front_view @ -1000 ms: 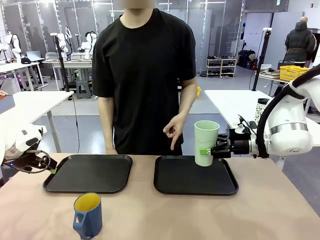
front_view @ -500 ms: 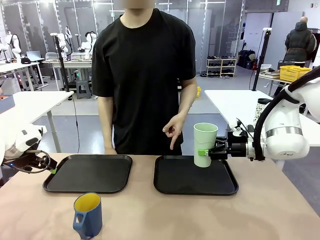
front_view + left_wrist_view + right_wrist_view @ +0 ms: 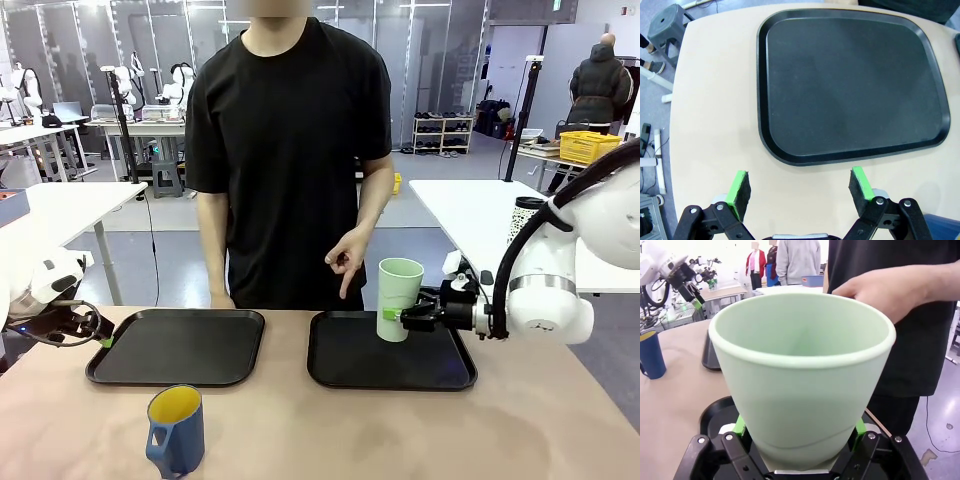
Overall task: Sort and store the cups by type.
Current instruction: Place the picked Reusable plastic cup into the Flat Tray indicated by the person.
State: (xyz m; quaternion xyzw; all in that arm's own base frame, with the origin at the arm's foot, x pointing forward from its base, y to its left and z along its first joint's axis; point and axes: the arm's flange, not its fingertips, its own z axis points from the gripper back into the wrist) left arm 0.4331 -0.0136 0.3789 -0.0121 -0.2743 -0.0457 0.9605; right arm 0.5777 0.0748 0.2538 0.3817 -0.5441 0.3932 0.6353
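Observation:
My right gripper (image 3: 394,316) is shut on the lower part of the pale mint-green tumbler (image 3: 399,292), holding it upright low over the back of the right black tray (image 3: 345,370). The right wrist view has the tumbler (image 3: 802,375) close up between the green pads (image 3: 739,424). I cannot tell if its base touches the tray. The blue mug (image 3: 177,430) with a yellow inside stands on the table near the front left, also far left in the right wrist view (image 3: 651,354). My left gripper (image 3: 100,337) is open at the left tray's (image 3: 178,345) left edge; its fingers (image 3: 740,190) hold nothing.
The person stands at the far side, one hand (image 3: 347,262) pointing down at the right tray next to the tumbler. A white speckled tumbler with a black lid (image 3: 523,214) stands on a table behind my right arm. Bare tabletop lies in front of the right tray.
My right gripper has carried the mint tumbler a little to the left and lower over the right tray. The left arm, the mug and the pointing hand have stayed put.

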